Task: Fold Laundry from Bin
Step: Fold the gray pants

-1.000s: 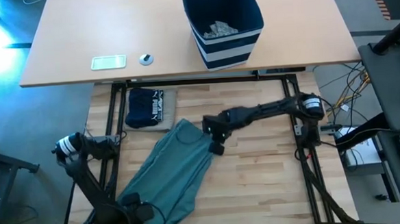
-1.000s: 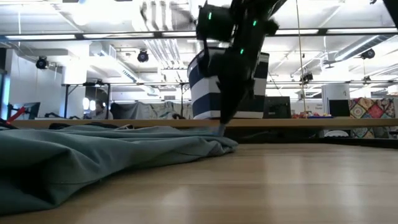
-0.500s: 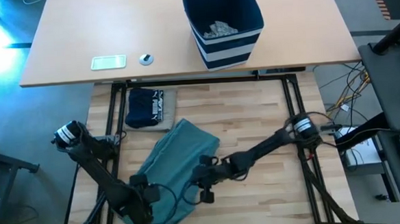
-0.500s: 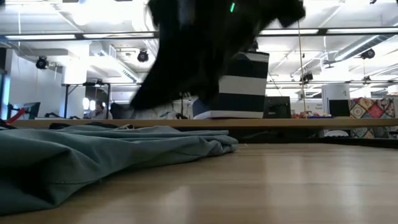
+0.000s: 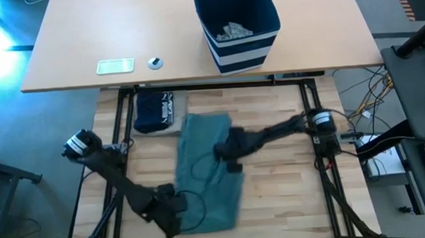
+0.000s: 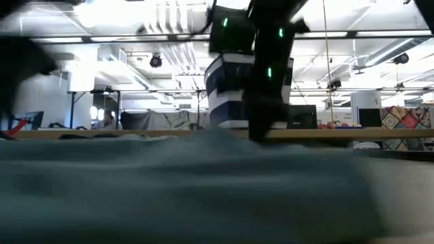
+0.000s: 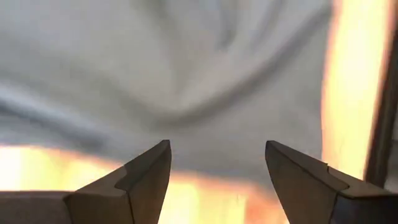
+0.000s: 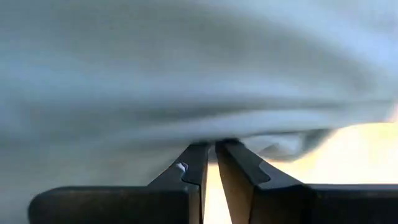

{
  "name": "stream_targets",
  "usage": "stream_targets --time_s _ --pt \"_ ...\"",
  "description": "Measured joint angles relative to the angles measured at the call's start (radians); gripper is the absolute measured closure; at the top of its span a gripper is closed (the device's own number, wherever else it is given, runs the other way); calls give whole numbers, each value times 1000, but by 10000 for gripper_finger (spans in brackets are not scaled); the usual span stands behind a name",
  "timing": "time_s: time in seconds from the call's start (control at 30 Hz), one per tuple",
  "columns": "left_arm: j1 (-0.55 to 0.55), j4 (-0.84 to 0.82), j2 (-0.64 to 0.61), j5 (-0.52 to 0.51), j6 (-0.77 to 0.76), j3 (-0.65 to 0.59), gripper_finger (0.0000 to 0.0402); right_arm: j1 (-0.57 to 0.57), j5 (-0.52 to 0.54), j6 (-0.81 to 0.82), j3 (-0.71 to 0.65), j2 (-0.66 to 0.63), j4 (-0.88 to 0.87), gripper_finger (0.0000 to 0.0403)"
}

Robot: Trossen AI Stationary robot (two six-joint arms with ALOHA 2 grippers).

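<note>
Teal-green cloth, the large garment [image 5: 206, 169], lies spread on the wooden table [image 5: 282, 192] in the middle, running from far to near. The right gripper [image 5: 229, 153] is low over its right side, near the middle of the table. Its two dark fingers [image 8: 193, 163] are pressed almost together, and the cloth sits right at their tips; I cannot tell if any cloth is pinched between them. The left gripper [image 5: 175, 212] is at the near left corner of the cloth. Its fingers [image 7: 151, 167] stand wide apart and hold nothing, with the cloth just past them.

The navy garment [image 5: 154, 111] with white letters lies folded at the far left of the table, just beside the teal one. Farther off, on the tan desk [image 5: 77, 31], stands the bin [image 5: 237, 26], navy with white stripes. Small grey pieces [image 5: 231, 32] lie inside it.
</note>
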Motion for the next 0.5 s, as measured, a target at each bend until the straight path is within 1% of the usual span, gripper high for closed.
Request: stream_targets --time_s 0.07,0.1,0.2,0.27,0.33,0.43,0.5 --pt "51 -71 -12 -63 96 73 157 -20 -8 -3 2 -86 -57 370" --pt "70 -110 -13 -90 143 106 157 -18 -32 6 2 -135 -77 370" --pt "114 -165 -14 -134 266 184 157 28 -146 102 -28 -239 -83 370" --pt "127 -146 -14 -135 322 211 157 82 -184 218 -54 -279 -87 370" --pt "137 -122 -10 -140 362 213 157 148 -192 361 -83 -319 -88 370" --pt "156 -58 1 -164 380 198 157 271 -194 578 -131 -350 -132 370" --pt "195 -27 9 -152 382 187 157 356 -196 728 -178 -351 -163 370"
